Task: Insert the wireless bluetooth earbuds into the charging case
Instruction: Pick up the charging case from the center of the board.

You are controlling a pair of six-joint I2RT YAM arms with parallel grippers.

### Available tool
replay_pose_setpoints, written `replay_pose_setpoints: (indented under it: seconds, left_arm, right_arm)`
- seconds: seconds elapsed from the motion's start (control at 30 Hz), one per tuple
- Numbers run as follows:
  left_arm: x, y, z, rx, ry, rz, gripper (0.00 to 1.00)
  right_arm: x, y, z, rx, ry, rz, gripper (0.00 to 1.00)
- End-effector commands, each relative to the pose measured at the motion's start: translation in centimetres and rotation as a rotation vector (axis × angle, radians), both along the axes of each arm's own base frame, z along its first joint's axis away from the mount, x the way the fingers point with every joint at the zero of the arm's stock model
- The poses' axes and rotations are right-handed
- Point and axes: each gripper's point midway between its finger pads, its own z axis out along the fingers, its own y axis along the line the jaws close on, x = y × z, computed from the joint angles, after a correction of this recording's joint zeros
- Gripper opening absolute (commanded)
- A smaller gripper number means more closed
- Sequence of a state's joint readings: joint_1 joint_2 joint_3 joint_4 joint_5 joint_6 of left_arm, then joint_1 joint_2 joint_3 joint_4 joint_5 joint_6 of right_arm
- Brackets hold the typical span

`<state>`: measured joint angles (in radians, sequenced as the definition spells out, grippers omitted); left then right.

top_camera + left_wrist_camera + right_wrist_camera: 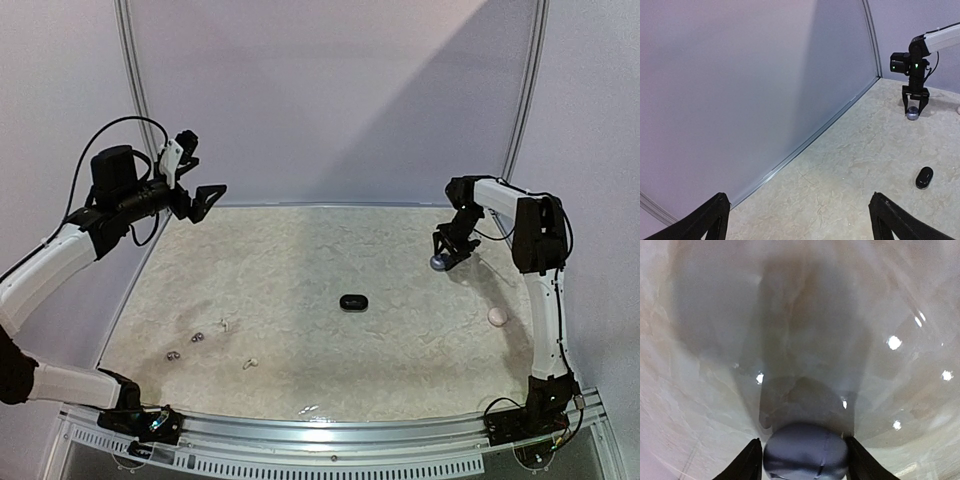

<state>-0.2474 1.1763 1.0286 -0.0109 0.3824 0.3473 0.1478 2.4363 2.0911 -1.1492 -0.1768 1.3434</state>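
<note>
A round grey charging case [806,451] sits on the table at the far right. My right gripper [441,258] points down over it, one finger against each of its sides. A black charging case [353,302] lies shut at mid-table, also seen as the black case [924,177] in the left wrist view. A pale charging case [497,316] rests near the right edge. Tiny silvery earbuds [172,355] and white earbuds [250,363] lie scattered at the near left. My left gripper [208,198] hangs high at the far left, open and empty.
The marbled table [330,250] is bounded by a metal rail and a grey back wall [740,90]. The right arm's base stands at the near right corner, the left arm's base at the near left.
</note>
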Motion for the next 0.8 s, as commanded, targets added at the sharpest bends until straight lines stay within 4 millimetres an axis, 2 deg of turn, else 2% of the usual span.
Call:
replay_pose_setpoints:
  seconds: [0.0,0.1,0.2,0.37,0.43,0.5,0.6,0.67,0.7,0.73,0.77]
  left_arm:
    - [0.4,0.2,-0.3,-0.001,-0.012,-0.003,0.99]
    - [0.3,0.3,-0.4,0.003,-0.012,0.003,0.99]
    - [0.1,0.3,-0.5,0.007,-0.008,0.003,0.99]
    - [0.0,0.3,-0.1,0.0,-0.013,0.0,0.99]
    - [-0.2,0.2,-0.1,-0.013,-0.006,-0.004,0.99]
    - [-0.4,0.1,0.0,-0.035,0.005,-0.01,0.99]
    - [-0.7,0.0,0.2,-0.078,0.031,-0.016,0.99]
    - [-1.0,-0.2,0.3,-0.113,0.054,-0.028,0.99]
    - [-1.2,-0.4,0.5,-0.13,0.063,-0.038,0.99]
    - [-1.3,-0.6,0.6,-0.149,0.076,-0.051,0.99]
    - [-1.5,-0.8,0.7,-0.166,0.086,-0.067,0.99]
  right_arm:
    - [0.0,1.2,-1.4,0.019,0.002,0.002,0.48]
    - [-0.1,1.1,-1.3,0.014,0.0,0.015,0.35]
    - [-0.3,1.0,-1.3,0.007,0.003,0.035,0.28]
    - [0.0,0.9,0.0,-0.007,-0.036,0.091,0.24]
    - [0.4,1.0,1.5,-0.018,-0.083,0.122,0.23]
    - [1.2,1.3,3.3,-0.029,-0.153,0.166,0.22]
    - [2.3,2.8,7.4,-0.051,-0.293,0.266,0.21]
    - [2.8,4.1,11.0,-0.087,-0.408,0.357,0.2]
    - [2.9,5.1,13.2,-0.107,-0.474,0.398,0.19]
    - [2.8,6.0,16.3,-0.133,-0.561,0.445,0.19]
    - [2.7,7.3,18.3,-0.155,-0.63,0.509,0.19]
